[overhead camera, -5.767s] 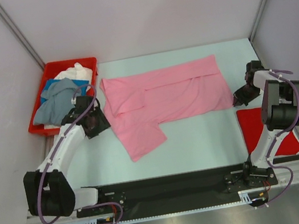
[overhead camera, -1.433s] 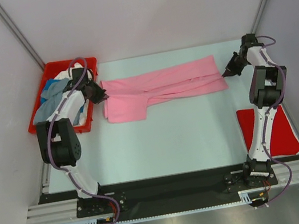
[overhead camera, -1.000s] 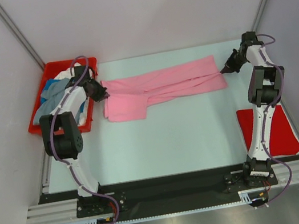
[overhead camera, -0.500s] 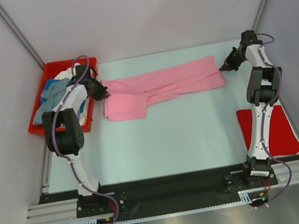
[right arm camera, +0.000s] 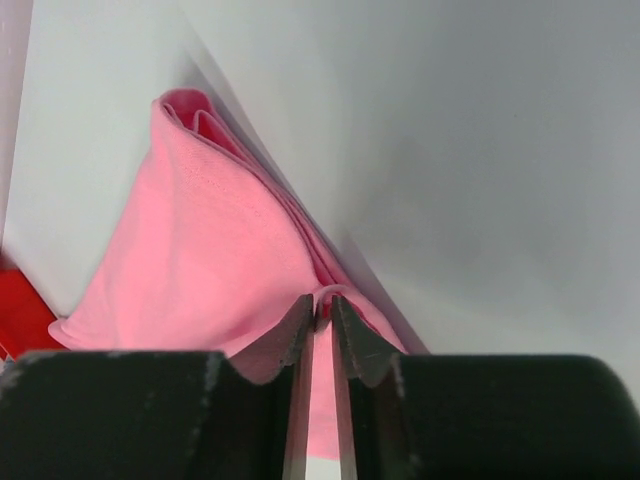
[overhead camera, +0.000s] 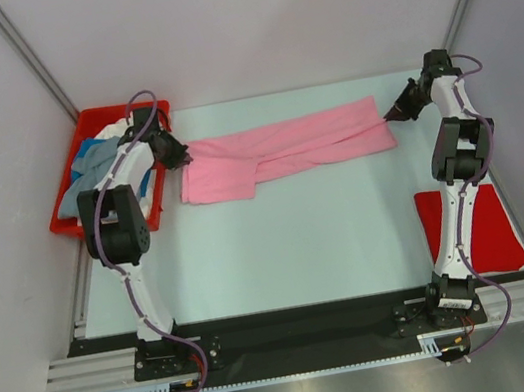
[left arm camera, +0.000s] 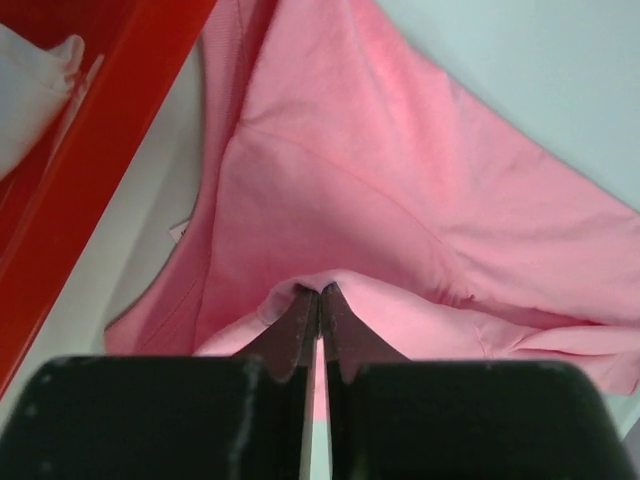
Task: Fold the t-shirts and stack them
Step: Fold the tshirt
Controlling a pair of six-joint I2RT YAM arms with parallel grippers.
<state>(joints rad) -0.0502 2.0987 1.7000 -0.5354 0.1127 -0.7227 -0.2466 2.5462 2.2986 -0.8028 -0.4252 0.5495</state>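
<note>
The folded pink t-shirt (overhead camera: 284, 146) is lying across the tabletop (overhead camera: 300, 240), upper centre of frame. My left fingers (left arm camera: 298, 335) are clamping its left end. My right fingers (right arm camera: 285, 345), barely parted, are touching its right end, grip unclear.

The pale table (overhead camera: 300, 240) carries a pink t-shirt (overhead camera: 284, 146) folded into a long band across its far part, a red bin (overhead camera: 69, 222) just left of that shirt, and a red t-shirt (overhead camera: 496, 226) lying flat, well apart to its near right.

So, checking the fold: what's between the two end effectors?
The pink shirt, a long folded band, spans from left end effector to right end effector, in the top view.
</note>
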